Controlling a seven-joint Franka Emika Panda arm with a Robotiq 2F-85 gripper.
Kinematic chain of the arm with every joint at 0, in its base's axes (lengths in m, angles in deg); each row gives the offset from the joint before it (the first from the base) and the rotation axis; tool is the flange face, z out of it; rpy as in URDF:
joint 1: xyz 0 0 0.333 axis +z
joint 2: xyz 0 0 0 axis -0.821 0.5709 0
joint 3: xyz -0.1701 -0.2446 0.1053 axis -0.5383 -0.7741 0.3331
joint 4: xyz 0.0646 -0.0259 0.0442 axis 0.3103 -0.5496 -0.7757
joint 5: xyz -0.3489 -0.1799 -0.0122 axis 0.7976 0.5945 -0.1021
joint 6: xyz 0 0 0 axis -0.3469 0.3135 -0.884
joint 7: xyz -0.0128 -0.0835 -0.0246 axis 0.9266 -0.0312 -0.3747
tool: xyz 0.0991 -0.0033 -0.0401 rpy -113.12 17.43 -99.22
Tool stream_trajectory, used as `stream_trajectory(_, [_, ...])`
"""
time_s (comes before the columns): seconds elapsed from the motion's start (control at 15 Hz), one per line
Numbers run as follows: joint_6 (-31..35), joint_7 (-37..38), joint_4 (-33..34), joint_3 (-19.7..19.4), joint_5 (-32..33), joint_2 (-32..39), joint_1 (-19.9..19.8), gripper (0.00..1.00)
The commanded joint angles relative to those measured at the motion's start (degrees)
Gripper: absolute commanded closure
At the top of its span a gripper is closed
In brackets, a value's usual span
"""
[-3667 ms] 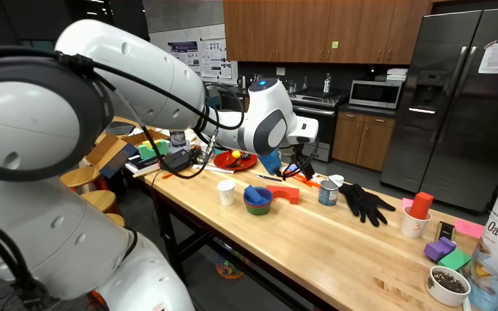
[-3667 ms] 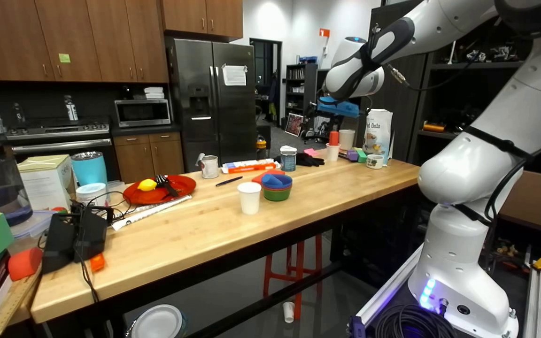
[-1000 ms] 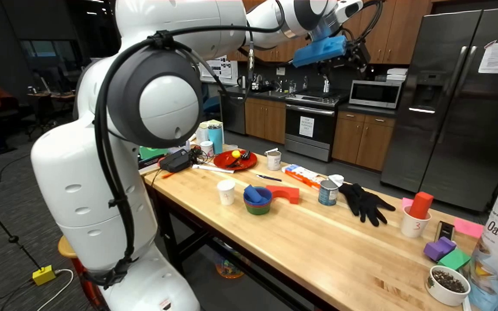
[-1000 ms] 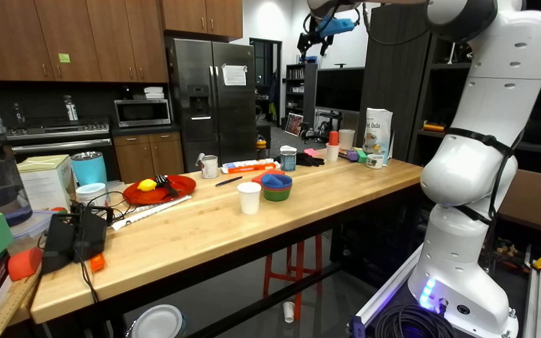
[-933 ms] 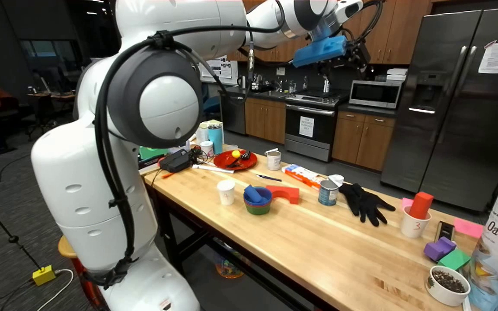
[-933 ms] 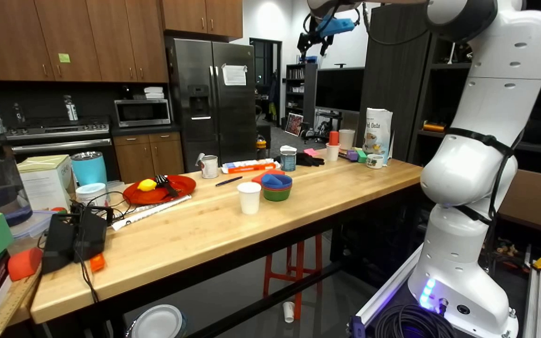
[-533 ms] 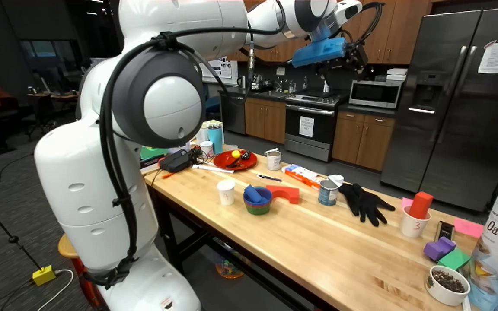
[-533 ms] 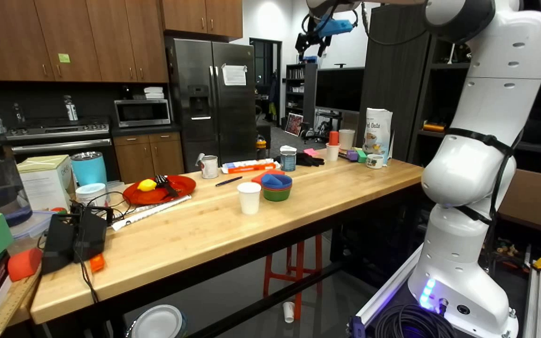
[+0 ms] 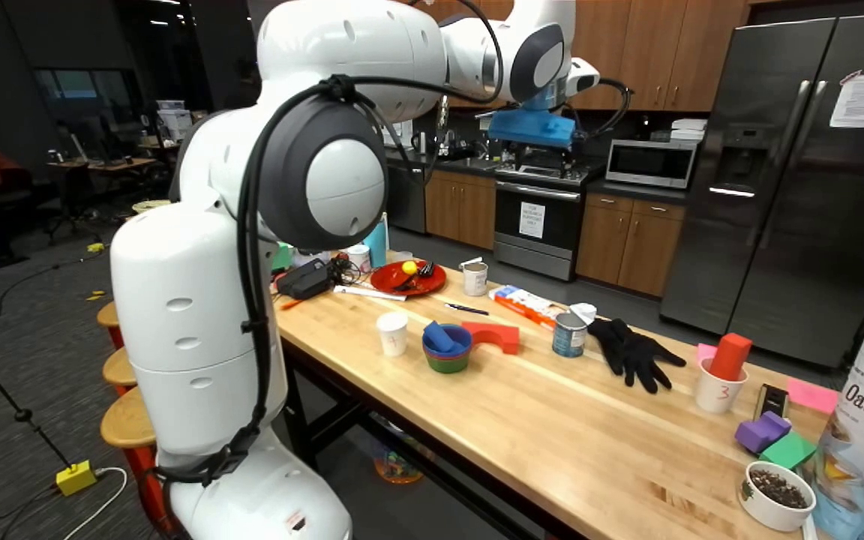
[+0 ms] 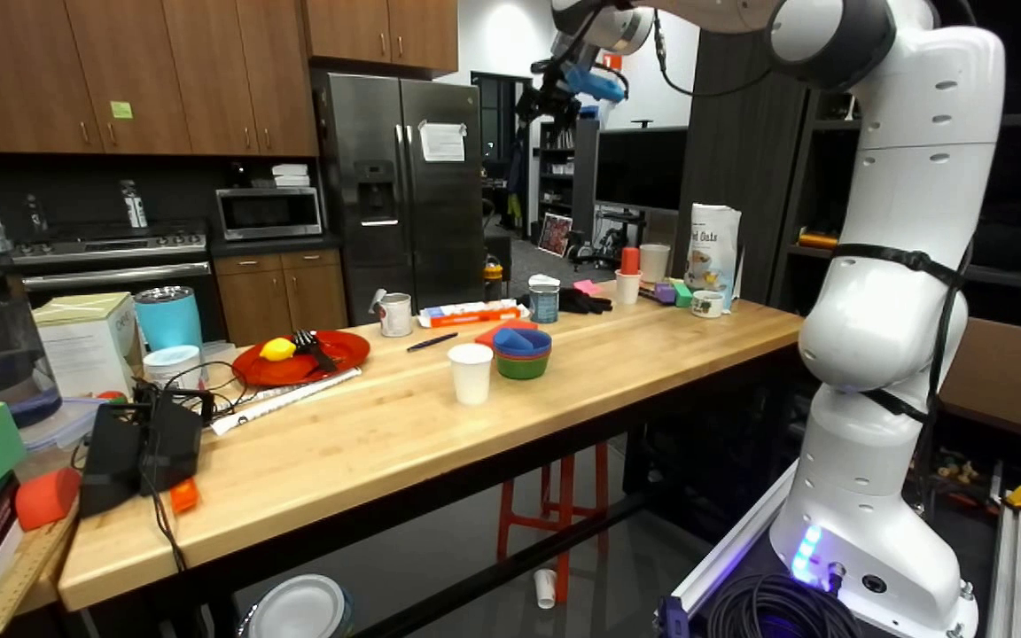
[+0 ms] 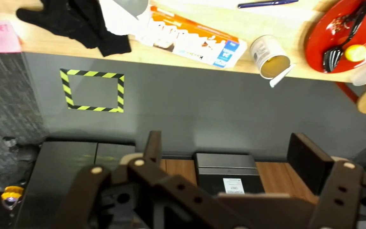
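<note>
- End effector (image 11: pixel 230 152) released: jaws spread wide, nothing between them, well above the desk (image 9: pixel 589 435) in both exterior views
- In the wrist view it shows against floor (image 11: pixel 202 101) and stove (image 11: pixel 224 160), past the desk's stove-side edge
- Nearest seem the box (image 11: pixel 195 39) and a can (image 11: pixel 267 52), on the desk below it, by that edge
- The box's long axis slants to the edge; the can stands just beside one end, another can (image 9: pixel 569 337) near the other end
- Counted there: one box, two cans, one plate (image 9: pixel 383 280), one pen (image 9: pixel 466 308)
</note>
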Motion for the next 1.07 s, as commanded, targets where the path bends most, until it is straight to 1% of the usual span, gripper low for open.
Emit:
stream_trajectory(0.0, [-2.7, -2.3, 0.9, -0.1, -4.4, 1.9, 0.5, 0.00])
stream_trajectory(0.33, [-4.8, -2.9, 1.4, 0.9, -7.2, 5.3, 0.9, 0.00])
stream_trajectory(0.67, [-5.9, -2.9, 2.0, 2.0, -8.2, 8.2, 1.0, 0.00])
stream_trajectory(0.8, [-7.5, -2.8, 2.8, 2.4, -8.0, 9.5, 0.9, 0.00])
stream_trajectory(1.0, [-11.6, -3.2, 4.4, 3.0, -8.1, 11.7, 0.8, 0.00])
